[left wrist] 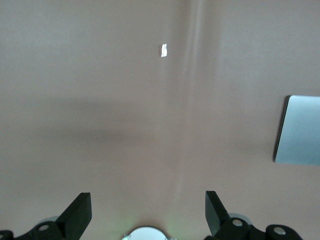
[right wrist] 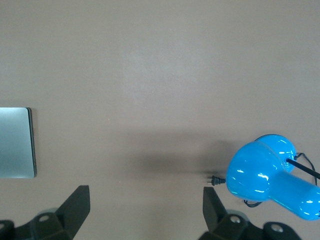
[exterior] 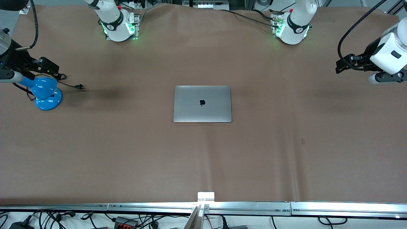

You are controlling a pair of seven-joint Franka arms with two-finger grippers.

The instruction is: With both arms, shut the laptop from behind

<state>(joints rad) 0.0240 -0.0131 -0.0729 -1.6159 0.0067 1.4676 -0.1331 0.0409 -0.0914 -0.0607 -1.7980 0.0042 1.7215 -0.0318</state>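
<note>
The silver-grey laptop [exterior: 202, 104] lies flat in the middle of the brown table with its lid down and the dark apple logo facing up. One edge of it shows in the left wrist view [left wrist: 300, 130] and in the right wrist view [right wrist: 16, 142]. My left gripper [exterior: 342, 65] hangs open over bare table toward the left arm's end, well apart from the laptop, with nothing between its fingers [left wrist: 148, 199]. My right gripper [exterior: 51, 68] hangs open over the right arm's end, beside a blue appliance, and it too is empty [right wrist: 146, 194].
A glossy blue appliance [exterior: 47, 93] rests under the right arm, its black cord ending in a plug [exterior: 81, 86] on the table; both show in the right wrist view [right wrist: 272, 182]. A metal rail [exterior: 248, 206] with a white tab [exterior: 205, 195] runs along the table's near edge.
</note>
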